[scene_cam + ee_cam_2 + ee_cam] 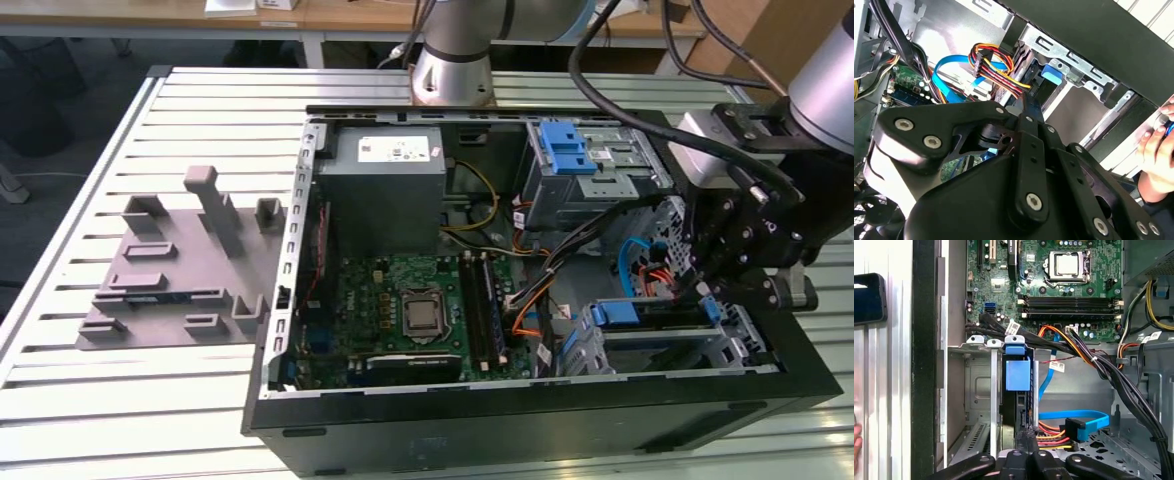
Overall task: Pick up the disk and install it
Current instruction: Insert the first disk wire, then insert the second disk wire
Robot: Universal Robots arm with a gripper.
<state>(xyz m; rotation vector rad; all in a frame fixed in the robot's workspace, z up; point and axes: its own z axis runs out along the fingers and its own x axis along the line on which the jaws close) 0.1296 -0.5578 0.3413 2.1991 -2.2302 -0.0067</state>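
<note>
The disk (650, 320) sits in the lower drive bay of the open computer case (534, 400), at the exterior view's right. Its blue carrier frame (1017, 375) fills the bay slot between metal rails, and a dark edge of the disk shows below it. My gripper (1028, 440) is shut, its two black fingers pressed together with the tips right at the disk's exposed end. In the second wrist view the joined fingertips (1026, 107) point at the bay's blue tab (1051, 75). The exterior view has the gripper (714, 285) reaching into the case from the right wall.
Blue and orange cables (1074, 422) lie close beside the bay. The motherboard (414, 300) and grey power supply box (387, 170) fill the case's left. An upper drive cage with a blue latch (574, 150) stands behind. A grey fixture (174, 270) lies on the table. A person's hand (1159, 150) is outside the case.
</note>
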